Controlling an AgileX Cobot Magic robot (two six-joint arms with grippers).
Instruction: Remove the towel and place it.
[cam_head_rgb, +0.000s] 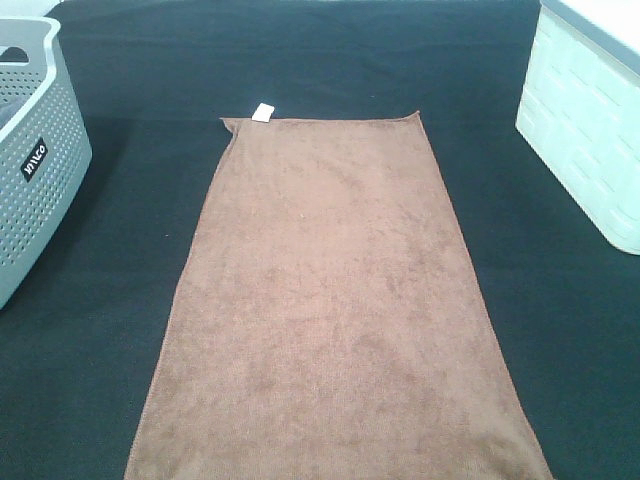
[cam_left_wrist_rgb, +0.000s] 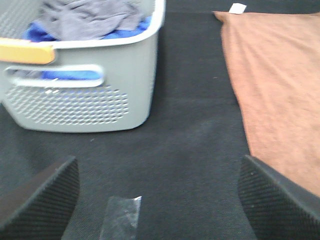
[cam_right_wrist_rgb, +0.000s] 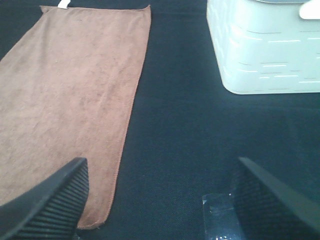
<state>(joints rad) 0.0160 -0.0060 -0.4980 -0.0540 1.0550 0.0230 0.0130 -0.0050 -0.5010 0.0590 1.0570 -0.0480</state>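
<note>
towel (cam_head_rgb: 335, 300): near end cut off by frame edge | grey basket (cam_head_rgb: 35, 150), left of towel: half cropped | white bin (cam_head_rgb: 585, 130), right of towel: partly cropped | basket label: blurred, illegible

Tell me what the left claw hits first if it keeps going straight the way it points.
Probably bare black table; its line runs between the grey basket and the brown towel. Depth is unclear.

The dark table (cam_head_rgb: 330, 60) carries the flat brown towel (cam_head_rgb: 335, 310), grey basket (cam_head_rgb: 35, 160) and white bin (cam_head_rgb: 590, 130).

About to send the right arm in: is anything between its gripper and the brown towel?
Nothing visible. The right gripper is open over bare black mat, and the towel lies flat right beside one finger.
</note>
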